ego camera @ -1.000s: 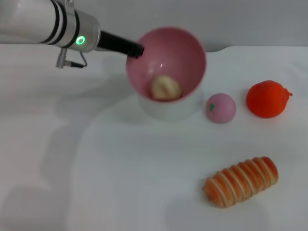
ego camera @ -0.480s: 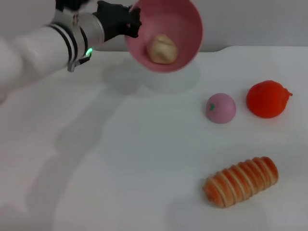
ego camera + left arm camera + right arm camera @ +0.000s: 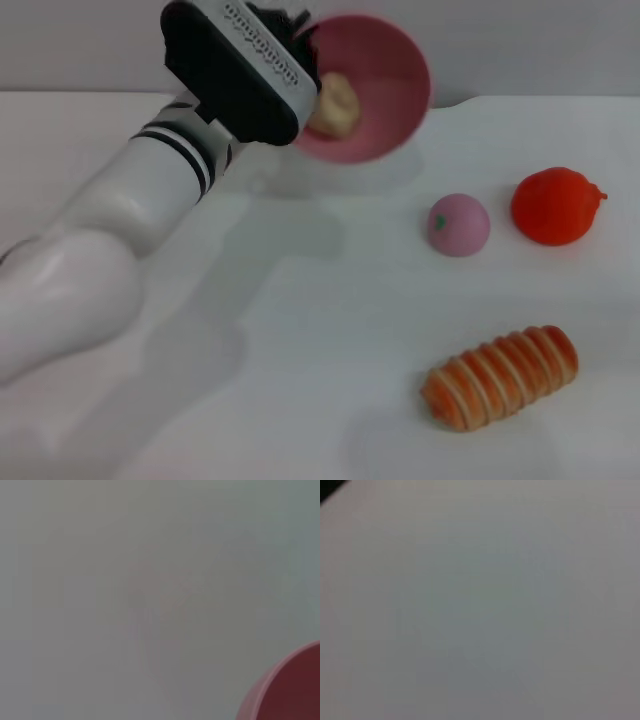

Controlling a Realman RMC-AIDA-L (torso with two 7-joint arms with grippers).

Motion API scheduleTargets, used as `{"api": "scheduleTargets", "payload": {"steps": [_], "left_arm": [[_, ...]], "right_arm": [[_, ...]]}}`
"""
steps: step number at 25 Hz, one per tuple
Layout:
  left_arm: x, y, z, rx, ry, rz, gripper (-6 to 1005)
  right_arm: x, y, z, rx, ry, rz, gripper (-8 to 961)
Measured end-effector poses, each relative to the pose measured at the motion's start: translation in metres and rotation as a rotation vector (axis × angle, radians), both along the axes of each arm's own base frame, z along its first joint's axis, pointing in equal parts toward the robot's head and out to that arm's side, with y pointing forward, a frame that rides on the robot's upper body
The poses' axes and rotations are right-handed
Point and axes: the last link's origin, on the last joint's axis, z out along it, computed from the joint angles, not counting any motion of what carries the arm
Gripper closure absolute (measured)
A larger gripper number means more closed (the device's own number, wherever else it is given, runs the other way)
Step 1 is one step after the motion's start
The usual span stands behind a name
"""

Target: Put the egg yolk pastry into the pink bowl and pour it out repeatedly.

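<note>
My left gripper [image 3: 300, 42] is shut on the far-left rim of the pink bowl [image 3: 385, 100] and holds it above the back of the table, tilted with its opening toward me. The left wrist housing covers the fingers and the bowl's left side. The egg yolk pastry [image 3: 338, 103], a pale beige bun, lies inside the bowl against its lower left wall. The left wrist view shows only an edge of the bowl [image 3: 290, 685] over the pale table. The right gripper is out of view.
A pink ball with a green mark [image 3: 459, 224] and an orange-red fruit [image 3: 555, 205] lie at the right of the white table [image 3: 300, 400]. A long orange-striped bread roll [image 3: 500, 377] lies at the front right. My left arm crosses the left side.
The left arm has lifted the bowl off the table and swung round, so its wrist now covers the bowl's left side. The pastry has stayed inside the bowl.
</note>
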Motion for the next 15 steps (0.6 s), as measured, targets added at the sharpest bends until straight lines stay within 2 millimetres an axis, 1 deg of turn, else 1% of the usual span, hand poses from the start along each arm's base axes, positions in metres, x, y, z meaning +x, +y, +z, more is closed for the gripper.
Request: {"api": "scheduleTargets", "payload": {"steps": [2, 3, 5, 6, 7, 8, 12, 15], "left_arm": [[0.001, -0.003, 0.003, 0.060, 0.020, -0.043, 954], [0.001, -0.003, 0.003, 0.060, 0.020, -0.043, 954], [0.005, -0.011, 0.006, 0.119, 0.003, -0.093, 954], [0.007, -0.018, 0.006, 0.157, -0.026, -0.121, 954], [0.007, -0.018, 0.006, 0.157, -0.026, -0.121, 954], [0.008, -0.027, 0.009, 0.204, -0.069, -0.144, 954], [0.017, -0.045, 0.007, 0.247, -0.138, -0.198, 954], [0.020, -0.053, 0.004, 0.251, -0.165, -0.225, 954]], "right_arm": [[-0.001, -0.002, 0.000, 0.013, 0.007, 0.018, 601], [-0.002, -0.002, 0.000, 0.016, 0.004, 0.020, 600], [-0.003, 0.000, 0.000, 0.027, -0.008, 0.020, 600], [-0.004, 0.002, 0.000, 0.036, -0.017, 0.017, 599], [-0.005, 0.004, -0.001, 0.044, -0.024, 0.015, 599], [-0.006, 0.006, 0.000, 0.053, -0.032, 0.015, 598], [-0.011, 0.011, 0.007, 0.079, -0.060, 0.019, 597], [-0.012, 0.014, 0.012, 0.090, -0.072, 0.011, 596]]}}
